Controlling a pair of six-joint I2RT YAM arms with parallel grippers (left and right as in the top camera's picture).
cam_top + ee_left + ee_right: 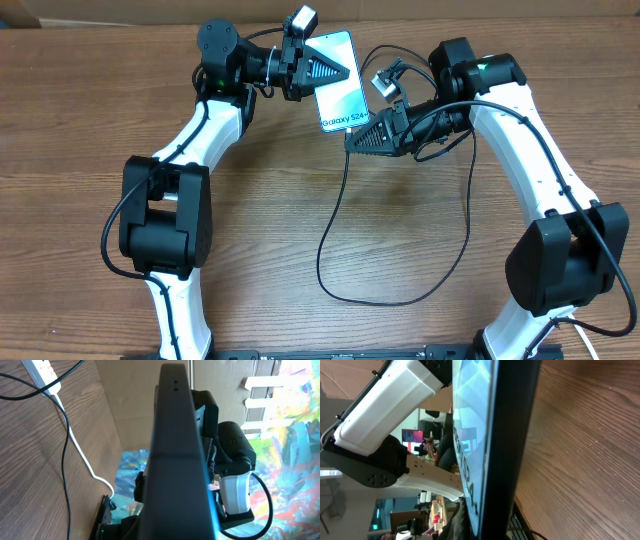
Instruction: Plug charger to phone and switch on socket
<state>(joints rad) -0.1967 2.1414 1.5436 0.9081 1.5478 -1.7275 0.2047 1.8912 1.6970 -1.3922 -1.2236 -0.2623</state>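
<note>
While the left gripper [345, 72] pinches the phone [340, 100] at the far side of the table [260, 230], the right gripper [352, 142], pressed shut at its bottom edge on the cable's plug, should push straight in.

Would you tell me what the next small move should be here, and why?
Probably press the right gripper gently toward the phone, which the left gripper steadies: the charger cable ends at the phone's lower edge, but whether its connector is seated cannot be seen.
</note>
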